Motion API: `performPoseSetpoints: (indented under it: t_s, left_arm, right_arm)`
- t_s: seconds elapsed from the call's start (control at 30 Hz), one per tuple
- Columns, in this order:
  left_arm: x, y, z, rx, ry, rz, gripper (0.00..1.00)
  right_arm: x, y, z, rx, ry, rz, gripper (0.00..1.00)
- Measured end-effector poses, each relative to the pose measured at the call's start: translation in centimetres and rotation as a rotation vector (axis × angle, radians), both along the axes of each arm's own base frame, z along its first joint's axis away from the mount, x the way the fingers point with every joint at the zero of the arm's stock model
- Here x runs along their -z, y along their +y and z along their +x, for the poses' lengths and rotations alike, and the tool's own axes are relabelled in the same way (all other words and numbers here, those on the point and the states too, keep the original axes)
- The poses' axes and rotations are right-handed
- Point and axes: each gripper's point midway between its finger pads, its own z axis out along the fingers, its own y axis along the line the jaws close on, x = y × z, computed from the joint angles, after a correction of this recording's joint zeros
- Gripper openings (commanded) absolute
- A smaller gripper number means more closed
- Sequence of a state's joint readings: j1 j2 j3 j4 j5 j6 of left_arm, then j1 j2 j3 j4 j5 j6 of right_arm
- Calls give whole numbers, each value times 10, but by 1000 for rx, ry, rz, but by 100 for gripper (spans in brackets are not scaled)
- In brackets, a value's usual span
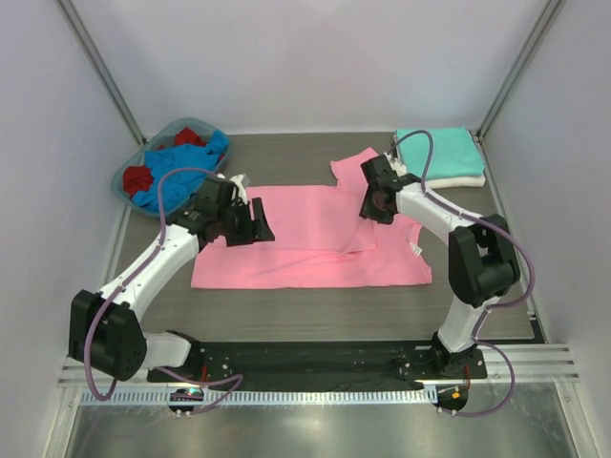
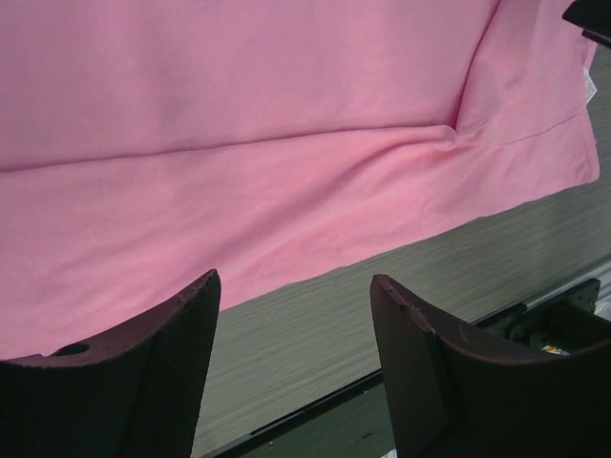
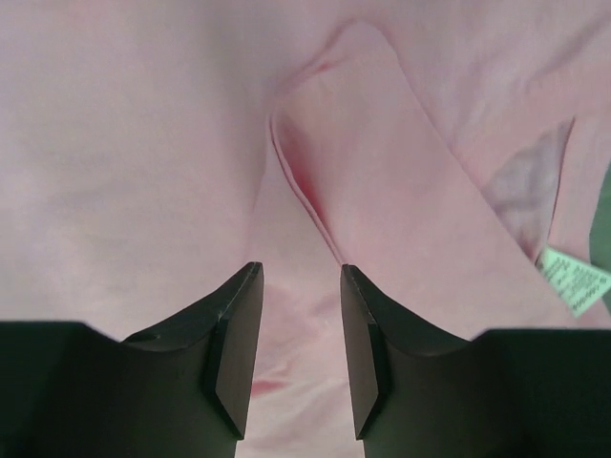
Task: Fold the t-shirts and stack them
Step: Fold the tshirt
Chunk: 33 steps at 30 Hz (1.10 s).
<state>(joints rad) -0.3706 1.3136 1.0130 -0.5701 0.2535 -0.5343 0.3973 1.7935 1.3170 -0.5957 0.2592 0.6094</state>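
spread shirt (image 1: 305, 258) centre | basket (image 1: 121, 175) far left | folded shirts (image 1: 441, 153) far right

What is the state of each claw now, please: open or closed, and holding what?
Left claw: open, holding nothing, over the pink t-shirt.
Right claw: open, holding nothing, over the same shirt.
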Motion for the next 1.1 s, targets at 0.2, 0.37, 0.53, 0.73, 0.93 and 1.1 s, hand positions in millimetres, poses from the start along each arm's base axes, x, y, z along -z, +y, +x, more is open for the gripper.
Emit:
performPoseSetpoints:
  t_s: [0.2,0.37,0.53,0.73,0.93,1.1]
  left_arm:
    - [4,12,-5,27,-3,76,68]
    - [-4,28,-5,6,-46,122,68]
    - [-7,34,-3,-7,-62,139,69]
    - [-6,36,-3,-12,-61,144,69]
    - [-6,38,-2,-20,-65,156,69]
    - [-5,41,-1,-27,-68,168,69]
  right_arm:
    - [17,-5,-37,130,58,83,41]
    - [39,-6,-59,198,103,125,42]
    - [37,-5,-60,238,76,161,42]
    - [37,-1,-53,265,42,198,41]
    - [46,-2,-58,286,47,199,41]
    - [50,-2,-62,295,51,196,38]
